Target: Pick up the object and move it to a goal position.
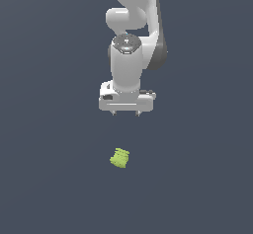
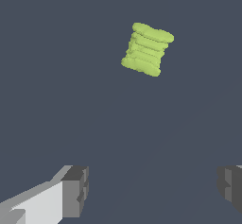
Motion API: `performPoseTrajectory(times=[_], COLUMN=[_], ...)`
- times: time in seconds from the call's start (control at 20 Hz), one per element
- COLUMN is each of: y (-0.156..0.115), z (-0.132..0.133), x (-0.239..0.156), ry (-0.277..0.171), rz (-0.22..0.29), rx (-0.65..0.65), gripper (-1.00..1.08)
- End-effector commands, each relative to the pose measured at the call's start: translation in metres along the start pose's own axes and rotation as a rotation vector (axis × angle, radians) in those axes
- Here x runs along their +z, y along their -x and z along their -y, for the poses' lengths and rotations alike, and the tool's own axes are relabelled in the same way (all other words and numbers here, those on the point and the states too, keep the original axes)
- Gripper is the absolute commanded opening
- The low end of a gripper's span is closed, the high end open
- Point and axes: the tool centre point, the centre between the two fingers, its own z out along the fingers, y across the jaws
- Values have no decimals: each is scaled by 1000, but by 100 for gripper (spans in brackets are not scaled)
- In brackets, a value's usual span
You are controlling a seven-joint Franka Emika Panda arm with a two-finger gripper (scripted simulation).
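Claw (image 1: 126, 113) spread wide and empty, poised above the surface (image 1: 44, 178), with the object (image 1: 119, 158) lying below and slightly off its centreline, well apart, ridged long axis tilted askew to the finger line.

A: What does the object (image 1: 119, 158) look like?
B: Small, yellow-green, blocky, built of stacked lumpy ridges (image 2: 147, 49).
A: How is it sitting?
B: Askew, its ridges slanting rather than level.
A: And where?
B: On the dark surface, apart from the gripper (image 1: 126, 113), nearer the exterior view's bottom edge, untouched.
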Motion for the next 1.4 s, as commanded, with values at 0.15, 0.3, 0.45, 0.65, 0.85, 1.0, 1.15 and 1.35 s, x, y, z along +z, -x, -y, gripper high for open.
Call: performPoseTrajectory(times=[0.15, 0.3, 0.45, 0.65, 0.85, 1.0, 1.15, 1.35], y=[0, 0, 0, 1, 7, 10, 9, 4], z=[0, 0, 0, 3, 12, 14, 14, 13], x=[0, 0, 0, 0, -1, -2, -1, 0], ry=[0, 0, 0, 0, -2, -2, -2, -2], rz=[0, 0, 0, 5, 23, 28, 27, 26], rx=[0, 0, 0, 2, 7, 6, 6, 16], gripper=[100, 100, 100, 100, 100, 100, 100, 100])
